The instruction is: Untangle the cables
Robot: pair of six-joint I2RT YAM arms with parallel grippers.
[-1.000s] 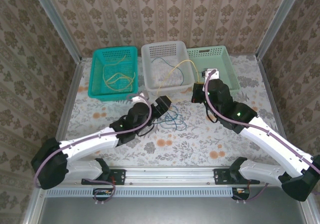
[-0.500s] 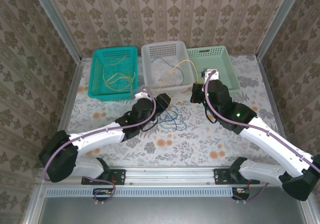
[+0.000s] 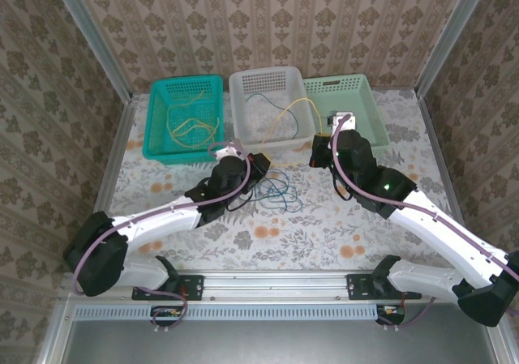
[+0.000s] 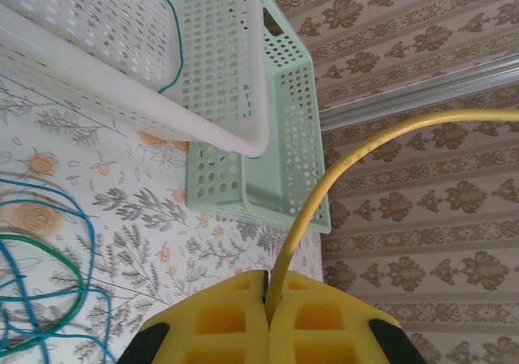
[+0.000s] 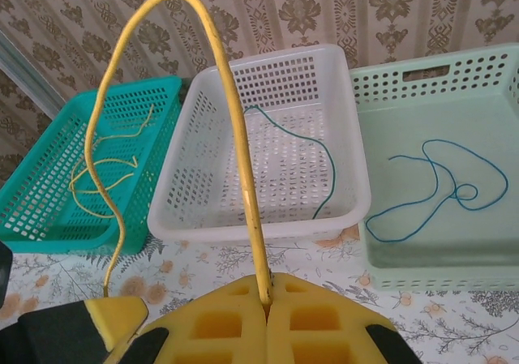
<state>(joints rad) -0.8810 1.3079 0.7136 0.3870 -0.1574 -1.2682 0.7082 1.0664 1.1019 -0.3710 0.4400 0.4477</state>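
Two ends of one yellow cable are pinched tight: my left end effector is pressed shut on one and my right end effector on the other, so it arches up in front of the white basket. In the last second my left arm reached forward toward the baskets while the right one stayed put. I think the yellow cable is nearly free of the blue and green loops lying on the tabletop, and can join the other yellow ones in the teal basket

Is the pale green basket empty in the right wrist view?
No, a blue cable lies looped on the floor of the pale green basket.
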